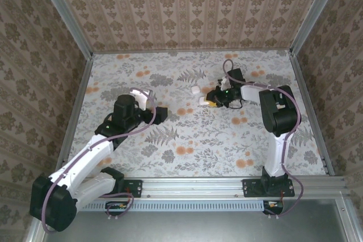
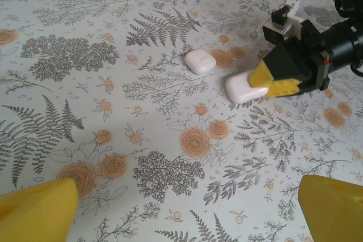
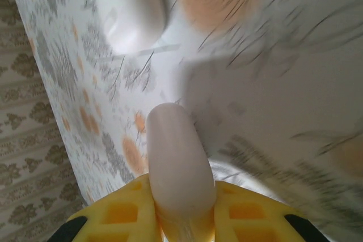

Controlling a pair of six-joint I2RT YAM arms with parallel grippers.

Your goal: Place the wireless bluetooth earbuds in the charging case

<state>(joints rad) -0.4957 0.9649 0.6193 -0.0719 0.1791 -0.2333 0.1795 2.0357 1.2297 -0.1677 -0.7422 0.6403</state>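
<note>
The counter (image 1: 170, 151) bears a print of grey ferns and orange blooms — patterned wallpaper (image 1: 187, 9) lines its far, left and right sides.

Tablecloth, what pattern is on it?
Tablecloth: grey ferns, orange flowers on white; best in left wrist view.

The right claw (image 1: 210, 102) clamps a white case (image 1: 202, 101) just beside a second white case (image 1: 194, 90)

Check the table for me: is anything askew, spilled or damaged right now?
Nothing stands out. The right gripper is shut on one white case, low over the floral table; whether it touches the table I cannot tell. The second white case lies flat and intact just beside it. The left gripper hangs open, away from both.
</note>
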